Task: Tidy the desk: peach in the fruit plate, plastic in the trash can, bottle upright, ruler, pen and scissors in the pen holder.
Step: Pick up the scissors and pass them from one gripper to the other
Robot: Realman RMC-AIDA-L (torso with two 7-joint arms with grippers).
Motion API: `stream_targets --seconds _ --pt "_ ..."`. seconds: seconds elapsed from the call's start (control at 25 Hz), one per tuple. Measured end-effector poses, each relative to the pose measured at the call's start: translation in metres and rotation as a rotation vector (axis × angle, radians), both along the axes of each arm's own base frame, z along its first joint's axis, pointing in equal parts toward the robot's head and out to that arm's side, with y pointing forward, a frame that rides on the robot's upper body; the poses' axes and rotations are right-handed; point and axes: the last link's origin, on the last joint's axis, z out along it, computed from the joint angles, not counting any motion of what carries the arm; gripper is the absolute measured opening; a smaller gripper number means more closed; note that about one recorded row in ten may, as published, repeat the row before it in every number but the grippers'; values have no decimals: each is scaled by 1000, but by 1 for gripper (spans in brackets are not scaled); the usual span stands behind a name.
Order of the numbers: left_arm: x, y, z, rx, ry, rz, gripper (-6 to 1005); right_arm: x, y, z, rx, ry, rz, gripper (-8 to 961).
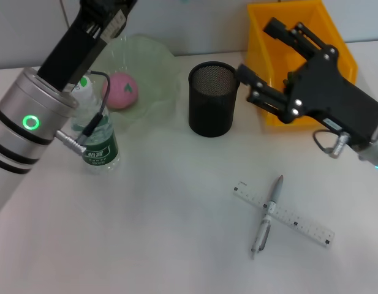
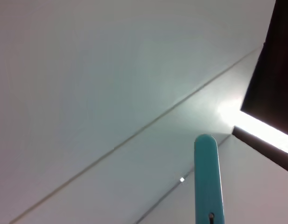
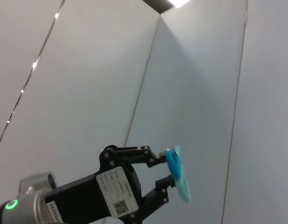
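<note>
My right gripper point(image 1: 257, 72) hangs with its jaws spread wide and empty, between the pen holder point(image 1: 212, 98) on one side and the trash can point(image 1: 299, 55) just behind it. The pen point(image 1: 266, 215) lies across the ruler point(image 1: 283, 212) on the tabletop point(image 1: 176, 233), well below and in front of those jaws.

My left arm point(image 1: 60, 79) is raised up and back, so the head view cuts off its tip. The right wrist view shows the left gripper point(image 3: 168, 175) held high against the wall, jaws closed on the blue scissors point(image 3: 177, 173). The left wrist view shows one blue handle of them against the ceiling.

Beneath that arm the bottle point(image 1: 98, 131) stands upright, and the peach point(image 1: 120, 90) sits in the plate point(image 1: 152, 61) just behind it.
</note>
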Motion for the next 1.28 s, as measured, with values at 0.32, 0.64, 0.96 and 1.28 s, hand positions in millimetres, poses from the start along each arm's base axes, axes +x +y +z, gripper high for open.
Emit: stream_targets --seconds 0.32,0.64,0.96,1.28 --pt "3 0 -14 18 63 56 262 -24 10 -13 70 16 49 762" --pt "13 -6 -21 51 76 41 262 -33 14 -15 106 30 61 761" --pt "16 -8 -23 51 59 44 264 -36 12 -21 195 12 66 762" --pt "21 -10 -28 43 56 38 262 -41 13 -23 231 9 74 760"
